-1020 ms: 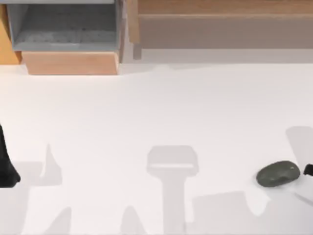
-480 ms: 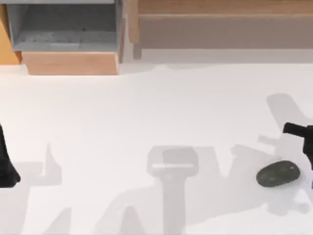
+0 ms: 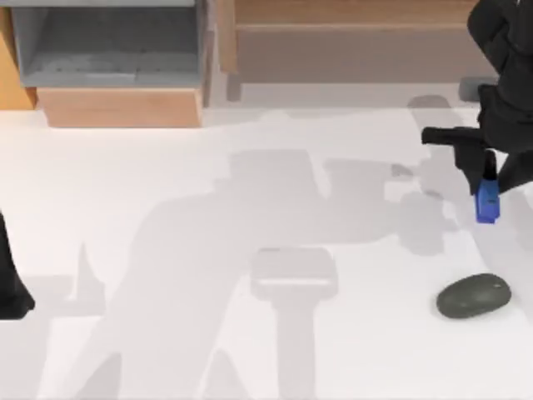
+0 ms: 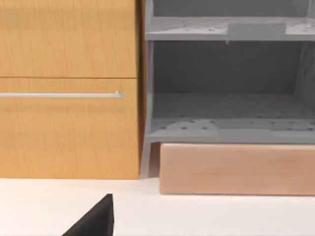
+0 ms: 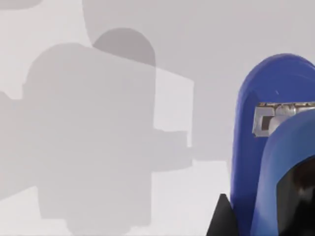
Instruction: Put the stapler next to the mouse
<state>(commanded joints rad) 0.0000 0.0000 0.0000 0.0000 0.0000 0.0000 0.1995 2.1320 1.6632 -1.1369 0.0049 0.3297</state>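
Observation:
The bright blue stapler (image 3: 488, 203) hangs above the table at the right, held by my right gripper (image 3: 487, 185), which is shut on it. In the right wrist view the stapler (image 5: 266, 147) points away over the white tabletop, with a black fingertip (image 5: 221, 219) beside it. The dark grey-green mouse (image 3: 473, 296) lies on the table, nearer the front edge than the stapler and apart from it. My left arm (image 3: 10, 279) stays parked at the table's left edge.
A grey open shelf unit (image 3: 108, 42) with a pale wooden block (image 3: 121, 107) in front stands at the back left. A long wooden board (image 3: 350, 42) runs along the back. An orange drawer front (image 4: 69, 88) adjoins the shelf.
My right arm has swung in from the right edge toward the back of the table, and the blue stapler now hangs in its gripper above the table behind the mouse. The mouse and left arm have not moved.

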